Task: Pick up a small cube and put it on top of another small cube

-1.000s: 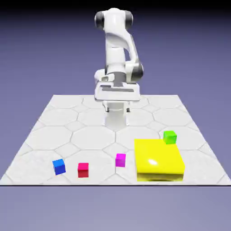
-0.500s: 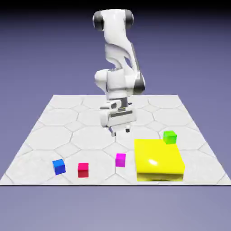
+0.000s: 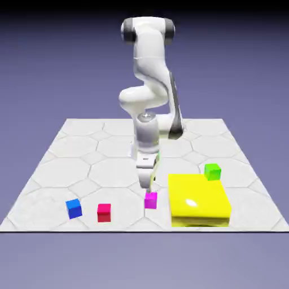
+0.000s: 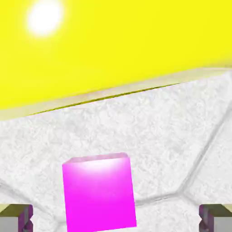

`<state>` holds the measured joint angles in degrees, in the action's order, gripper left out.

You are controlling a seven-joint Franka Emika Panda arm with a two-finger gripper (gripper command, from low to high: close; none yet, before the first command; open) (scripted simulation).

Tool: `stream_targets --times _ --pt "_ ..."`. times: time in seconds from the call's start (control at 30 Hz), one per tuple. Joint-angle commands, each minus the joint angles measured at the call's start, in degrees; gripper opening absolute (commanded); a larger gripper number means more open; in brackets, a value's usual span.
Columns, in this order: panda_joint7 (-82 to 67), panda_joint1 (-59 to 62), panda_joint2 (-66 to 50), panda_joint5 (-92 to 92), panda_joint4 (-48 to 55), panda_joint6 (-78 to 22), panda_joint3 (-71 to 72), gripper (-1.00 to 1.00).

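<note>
The approach step is in hand: the gripper (image 3: 148, 188) hovers open above the magenta cube (image 4: 99, 192). Next it should descend around the cube and close

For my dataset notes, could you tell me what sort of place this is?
Probably a rendered tabletop test scene: a white hexagon-tiled table against a plain violet backdrop, bearing coloured blocks such as the magenta cube and a yellow slab.
</note>
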<state>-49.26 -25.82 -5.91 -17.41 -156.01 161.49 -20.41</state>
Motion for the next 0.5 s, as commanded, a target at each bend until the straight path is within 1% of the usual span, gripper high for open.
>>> stream_targets --times 0.0,0.27,0.3,0.33,0.47 --pt "0.0 0.0 0.0 0.0 0.0 0.0 0.0 0.0" --pt "-14.9 10.3 -14.4 -19.0 4.4 9.6 14.7 0.0" --pt "-14.9 10.3 -14.4 -19.0 4.4 9.6 14.7 -1.0" --pt "-14.9 10.3 -14.4 -19.0 4.4 9.6 14.7 -1.0" --pt "-7.1 4.9 -6.8 -9.0 2.1 4.6 7.0 -1.0"
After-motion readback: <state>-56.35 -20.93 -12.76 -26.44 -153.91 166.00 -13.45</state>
